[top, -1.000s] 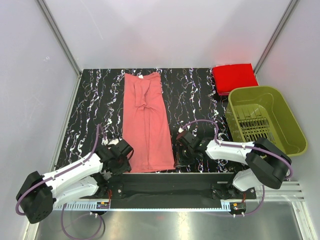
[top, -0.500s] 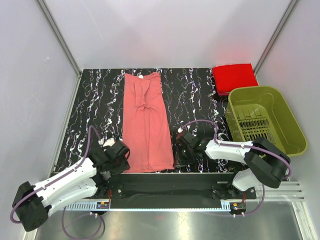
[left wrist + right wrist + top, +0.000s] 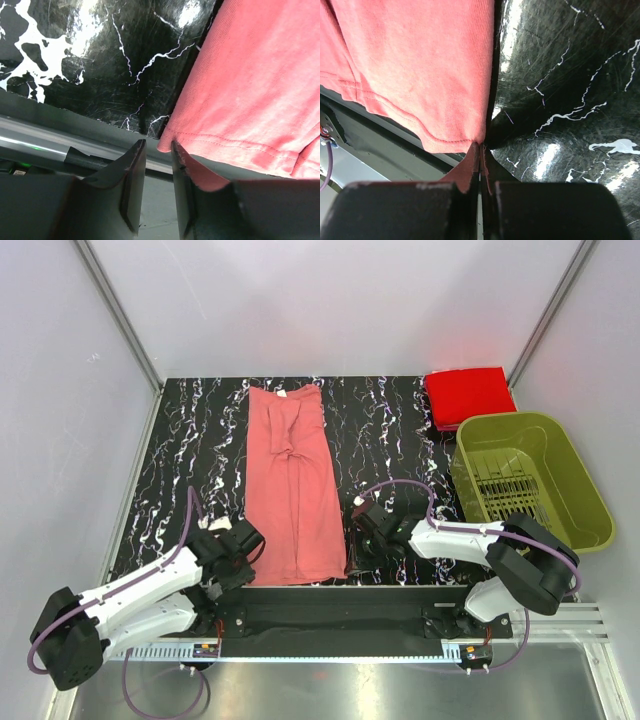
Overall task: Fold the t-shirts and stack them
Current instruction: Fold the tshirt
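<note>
Where the black marbled table is widest, we see the pink shirt lying flat as a long narrow strip. It runs from the far edge to the near edge, a little left of centre, with a small pucker about a third of the way down from its far end. The red shirt sits folded into a neat square at the far right corner, just beyond the basket, which stands along the right side.

Both arms reach low over the near edge, one at each near corner of the pink shirt. The left gripper is at the near left corner. From its wrist camera we see its fingers parted by a narrow slot with no cloth in it. The hemmed corner of the shirt ends right at their tips, and the cloth runs on behind the right-hand finger.

The right gripper is at the near right corner, and its jaws are pressed fully together. The tip of the shirt's corner comes down to exactly where they meet. We cannot tell whether any cloth is caught between them.
</note>
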Tool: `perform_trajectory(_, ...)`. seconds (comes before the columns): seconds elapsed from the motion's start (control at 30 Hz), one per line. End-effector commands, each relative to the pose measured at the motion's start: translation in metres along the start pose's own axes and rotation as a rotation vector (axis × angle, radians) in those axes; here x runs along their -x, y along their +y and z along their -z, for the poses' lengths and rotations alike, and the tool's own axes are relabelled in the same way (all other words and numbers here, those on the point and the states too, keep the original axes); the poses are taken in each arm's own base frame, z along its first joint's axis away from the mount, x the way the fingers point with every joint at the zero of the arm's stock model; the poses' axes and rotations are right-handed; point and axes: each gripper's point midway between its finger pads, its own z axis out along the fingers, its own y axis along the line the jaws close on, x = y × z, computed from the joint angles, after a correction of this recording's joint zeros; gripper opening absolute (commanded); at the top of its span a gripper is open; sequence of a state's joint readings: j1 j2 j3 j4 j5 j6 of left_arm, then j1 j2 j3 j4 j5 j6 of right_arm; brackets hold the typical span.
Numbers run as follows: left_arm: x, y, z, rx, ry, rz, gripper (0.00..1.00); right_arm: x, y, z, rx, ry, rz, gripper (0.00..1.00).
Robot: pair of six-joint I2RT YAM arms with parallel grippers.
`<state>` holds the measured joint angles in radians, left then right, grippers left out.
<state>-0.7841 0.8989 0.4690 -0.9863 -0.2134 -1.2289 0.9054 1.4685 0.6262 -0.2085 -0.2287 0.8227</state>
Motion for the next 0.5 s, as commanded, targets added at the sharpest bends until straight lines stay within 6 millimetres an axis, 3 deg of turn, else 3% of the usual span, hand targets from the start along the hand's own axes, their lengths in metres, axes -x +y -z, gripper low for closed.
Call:
perform_trajectory(0.0,0.013,-0.010,0.006,-0.029,-0.054,0.009,0.30,0.002,0.003,0.003,-0.002,-0.011,0.033,0.00)
perform_trajectory(0.17,0.011,-0.026,0.005,-0.103,-0.043,0.011,0.20,0.002,0.004,0.004,0.006,-0.016,0.032,0.00)
perform_trajectory(0.2,0.011,-0.028,0.005,-0.115,-0.043,0.010,0.12,0.004,0.006,0.004,0.011,-0.019,0.032,0.00)
perform_trajectory(0.3,0.012,-0.031,0.005,-0.122,-0.042,0.006,0.00,0.006,0.009,0.006,0.015,-0.023,0.027,0.00)
perform_trajectory(0.47,0.027,-0.042,0.014,-0.148,-0.068,-0.015,0.00,0.013,0.018,0.017,0.023,-0.050,0.042,0.00)
